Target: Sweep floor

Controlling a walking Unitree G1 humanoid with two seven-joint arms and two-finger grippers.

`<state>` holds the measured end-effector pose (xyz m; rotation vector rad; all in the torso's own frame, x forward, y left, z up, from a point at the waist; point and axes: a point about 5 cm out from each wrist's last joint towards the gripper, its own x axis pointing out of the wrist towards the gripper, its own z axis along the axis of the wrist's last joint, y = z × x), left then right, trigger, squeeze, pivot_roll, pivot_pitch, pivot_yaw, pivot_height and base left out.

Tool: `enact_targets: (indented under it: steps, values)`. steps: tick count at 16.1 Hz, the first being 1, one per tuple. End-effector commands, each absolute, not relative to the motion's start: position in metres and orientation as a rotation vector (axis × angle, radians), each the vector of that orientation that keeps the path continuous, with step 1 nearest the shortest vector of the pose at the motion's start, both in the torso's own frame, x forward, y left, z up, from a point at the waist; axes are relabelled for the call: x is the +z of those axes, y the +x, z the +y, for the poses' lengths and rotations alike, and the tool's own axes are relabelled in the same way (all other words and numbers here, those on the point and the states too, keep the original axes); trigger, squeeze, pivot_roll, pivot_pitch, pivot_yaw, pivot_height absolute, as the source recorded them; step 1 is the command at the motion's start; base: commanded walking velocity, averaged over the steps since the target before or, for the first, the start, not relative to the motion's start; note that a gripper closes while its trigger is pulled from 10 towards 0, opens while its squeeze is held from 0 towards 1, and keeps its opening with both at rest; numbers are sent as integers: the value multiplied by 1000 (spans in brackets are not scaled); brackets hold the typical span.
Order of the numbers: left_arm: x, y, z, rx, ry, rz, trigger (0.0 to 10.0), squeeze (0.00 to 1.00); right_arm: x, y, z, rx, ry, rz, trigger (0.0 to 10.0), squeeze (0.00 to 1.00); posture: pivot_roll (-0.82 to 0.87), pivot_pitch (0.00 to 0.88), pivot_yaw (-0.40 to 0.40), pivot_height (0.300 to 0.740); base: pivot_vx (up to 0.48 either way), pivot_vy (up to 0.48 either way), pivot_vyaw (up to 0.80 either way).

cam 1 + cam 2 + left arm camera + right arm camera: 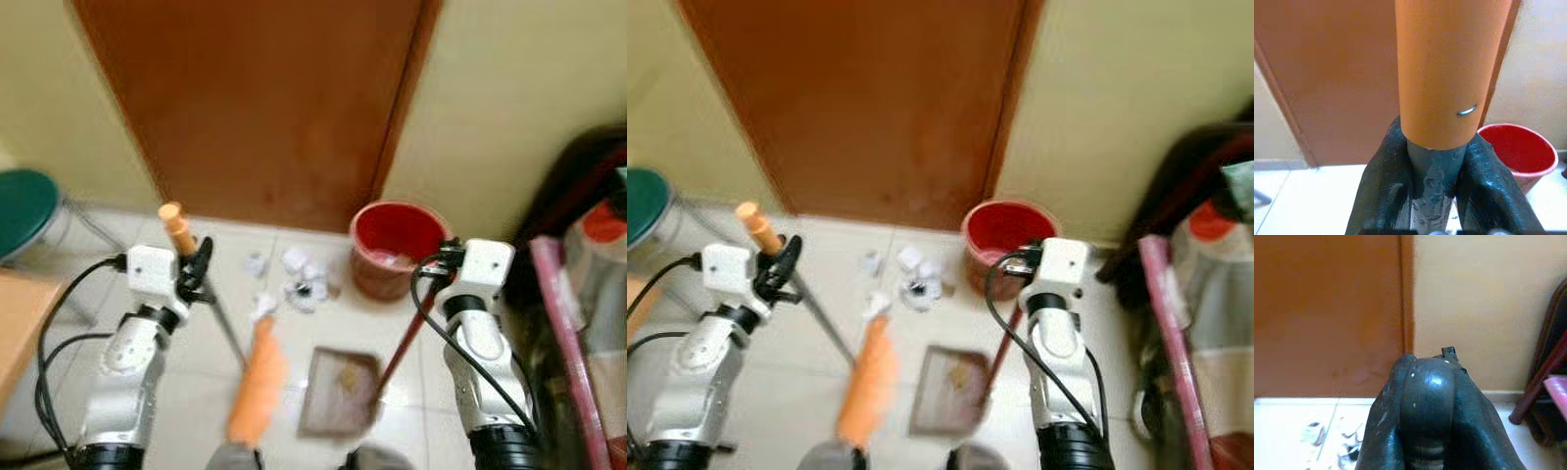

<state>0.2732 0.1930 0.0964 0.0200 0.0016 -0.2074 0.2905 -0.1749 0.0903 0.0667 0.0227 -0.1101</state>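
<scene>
Left gripper clenched on broom shaft below its orange grip; stiff, light, head on floor | right gripper clasping dustpan handle | paper scraps near red bucket: light, scatter easily.

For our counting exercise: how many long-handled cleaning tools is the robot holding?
2. The broom is in the left hand, its orange head on the floor near the paper scraps. The dustpan is held by its red handle in the right hand, beside the red bucket.
</scene>
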Motion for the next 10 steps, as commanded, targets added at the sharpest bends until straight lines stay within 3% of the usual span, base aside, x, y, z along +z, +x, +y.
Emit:
enact_targets:
  steps: [1,2,8,10]
  values:
    - [93,274,184,-241,22,18,10000,0,96,290,-182,-133,77,-1,10000,0,12,83,-23,740,379,0,0]
    - [93,274,184,-242,21,17,10000,0,96,291,-182,-132,77,-1,10000,0,11,86,-23,740,375,0,0]
    - [88,272,180,-252,11,37,10000,0,94,287,-187,-147,85,19,10000,0,-1,88,-31,740,0,0,0]
    - [88,276,177,-276,48,47,10000,0,95,288,-190,-156,70,25,10000,0,-11,99,-43,740,0,0,-619]
